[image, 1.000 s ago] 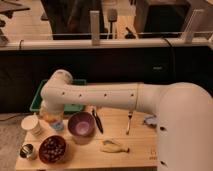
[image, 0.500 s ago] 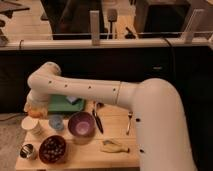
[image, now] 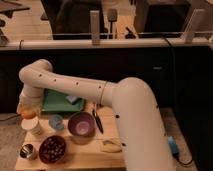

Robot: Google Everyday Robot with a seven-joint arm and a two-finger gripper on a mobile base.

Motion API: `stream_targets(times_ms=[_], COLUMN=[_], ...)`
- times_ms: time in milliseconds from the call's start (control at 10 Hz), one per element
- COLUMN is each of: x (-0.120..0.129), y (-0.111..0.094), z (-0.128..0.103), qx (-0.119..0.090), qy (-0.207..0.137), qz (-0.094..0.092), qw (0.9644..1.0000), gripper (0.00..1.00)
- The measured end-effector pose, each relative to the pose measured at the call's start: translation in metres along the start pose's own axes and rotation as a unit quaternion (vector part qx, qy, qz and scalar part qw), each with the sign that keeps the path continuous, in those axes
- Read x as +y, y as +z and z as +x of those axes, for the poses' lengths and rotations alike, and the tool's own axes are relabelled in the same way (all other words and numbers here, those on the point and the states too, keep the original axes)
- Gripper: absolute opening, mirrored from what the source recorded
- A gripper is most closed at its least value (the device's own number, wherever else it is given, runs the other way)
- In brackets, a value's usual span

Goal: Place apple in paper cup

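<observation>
Claw (image: 26,107), its grip impossible to tell, sits over round orange apple (image: 28,114) above cylindrical white paper cup (image: 34,126).

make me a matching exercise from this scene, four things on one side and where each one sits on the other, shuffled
Things:
1. apple
2. purple bowl
3. metal cup
4. green tray

Places:
A. near the table's front left corner
B. at the back of the table, under the arm
C. right above the paper cup, at the pincer
D. mid-table, right of the light-blue cup

Pairs: 1-C, 2-D, 3-A, 4-B
</observation>
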Motion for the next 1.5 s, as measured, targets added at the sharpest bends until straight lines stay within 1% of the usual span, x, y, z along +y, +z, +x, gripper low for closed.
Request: stream_targets(times_ms=[200,400,500,600,700,1100,1500], x=[-0.008,-0.006,-0.006,-0.008,-0.008,-0.010,-0.007], y=[0.010,0.016,0.020,0.023,0.025,0.028,0.022], z=[-0.004,-0.005,-0.006,-0.008,-0.008,-0.011,-0.010], qx=[-0.019,-0.026,-0.029,-0.031,-0.033,-0.038,-0.030], qy=[-0.002,0.004,0.008,0.008,0.010,0.013,0.034], qz=[-0.016,-0.023,-0.025,-0.025,-0.026,-0.025,-0.024], qw=[0.9997,0.9994,0.9992,0.9992,0.9991,0.9989,0.9987], gripper=[0.35,0.53,0.66,0.74,0.79,0.80,0.80])
